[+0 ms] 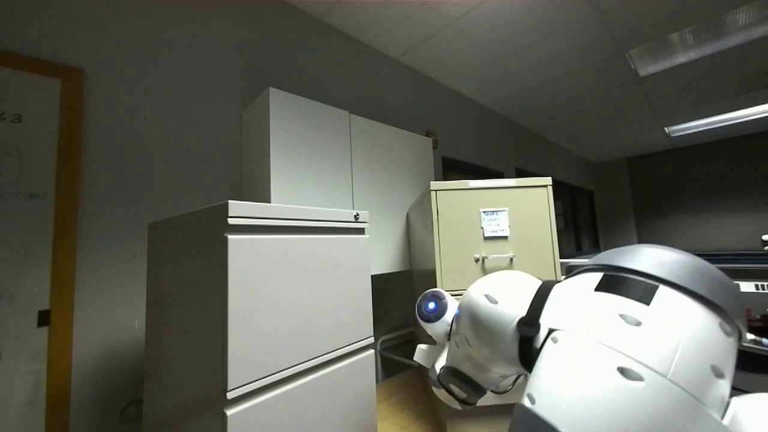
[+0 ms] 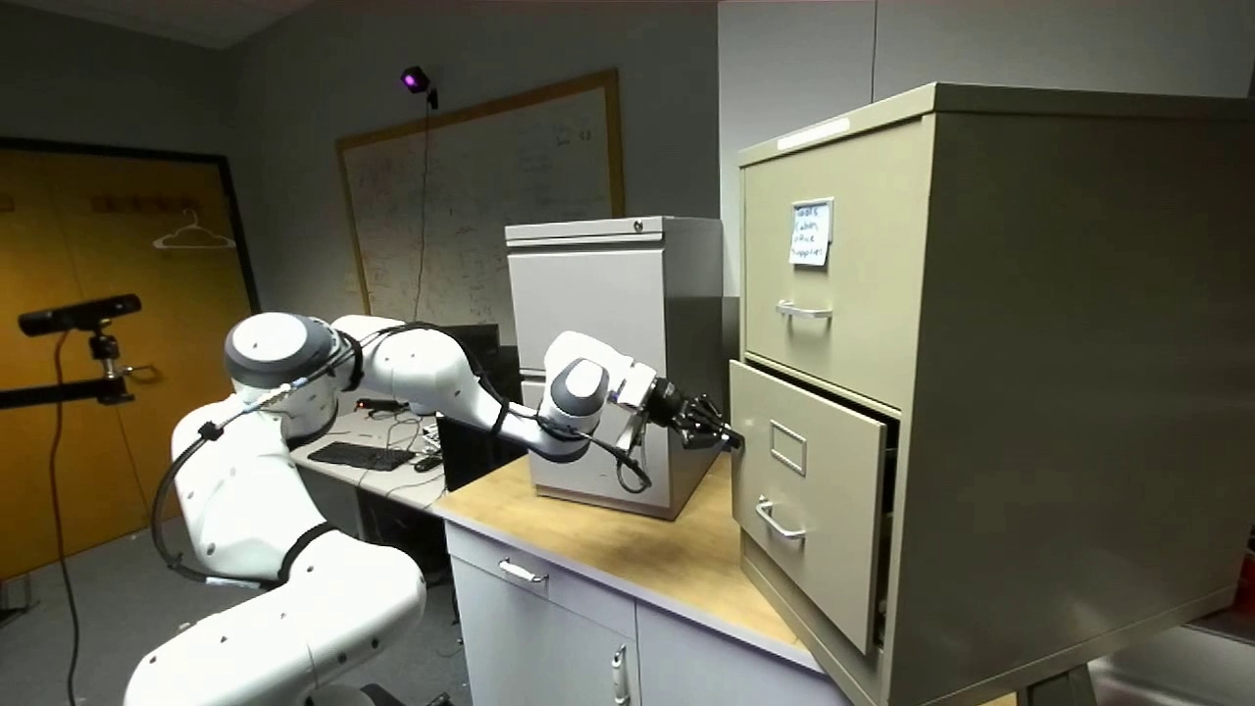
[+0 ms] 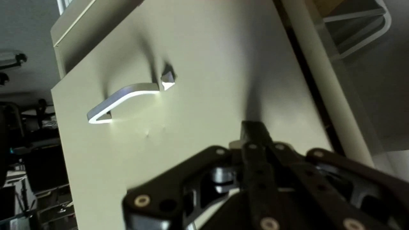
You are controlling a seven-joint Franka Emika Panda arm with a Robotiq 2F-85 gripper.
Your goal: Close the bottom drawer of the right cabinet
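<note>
A beige two-drawer filing cabinet [image 2: 1059, 373] stands at the right of an exterior view; the white Panda arm [image 2: 422, 368] extends toward it past a light-grey cabinet [image 2: 588, 304]. The beige cabinet's bottom drawer [image 2: 833, 500] stands slightly out. Near the drawer's side edge is the Robotiq gripper [image 2: 733, 440], fingers [image 3: 254, 131] together, gripping nothing; whether it touches, I cannot tell. The drawer front bears a silver bow handle [image 3: 119, 96].

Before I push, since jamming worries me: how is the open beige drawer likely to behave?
The drawer probably won't flex; its front looks flat and rigid. It could bind, since the gripper is near one edge. Its smooth surface may prove slippery.
</note>
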